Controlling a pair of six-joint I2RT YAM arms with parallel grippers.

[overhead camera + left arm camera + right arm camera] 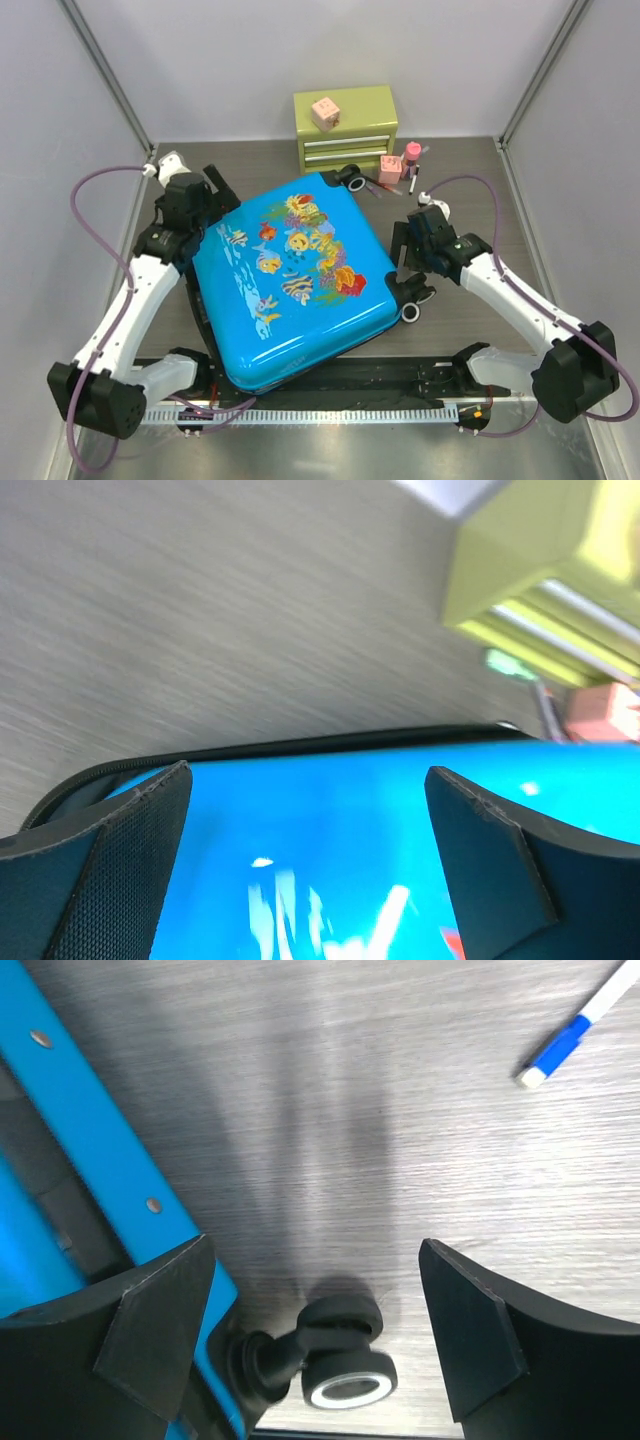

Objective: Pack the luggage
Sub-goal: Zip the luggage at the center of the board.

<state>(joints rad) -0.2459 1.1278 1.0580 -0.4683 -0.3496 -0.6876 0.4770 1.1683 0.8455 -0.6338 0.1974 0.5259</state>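
Observation:
The luggage, a bright blue hard-shell suitcase with a fish-and-coral print, lies shut and flat on the table, turned at an angle. My left gripper is open and empty at its far left corner. In the left wrist view the left gripper hangs over the blue shell. My right gripper is open and empty at the suitcase's right side. In the right wrist view the right gripper is above a black wheel, with the blue edge at its left finger.
A small green drawer chest stands at the back with a pink cube on top. Pink bottles and boxes stand to its right. A blue-and-white pen lies on the table. A toothed rail runs along the near edge.

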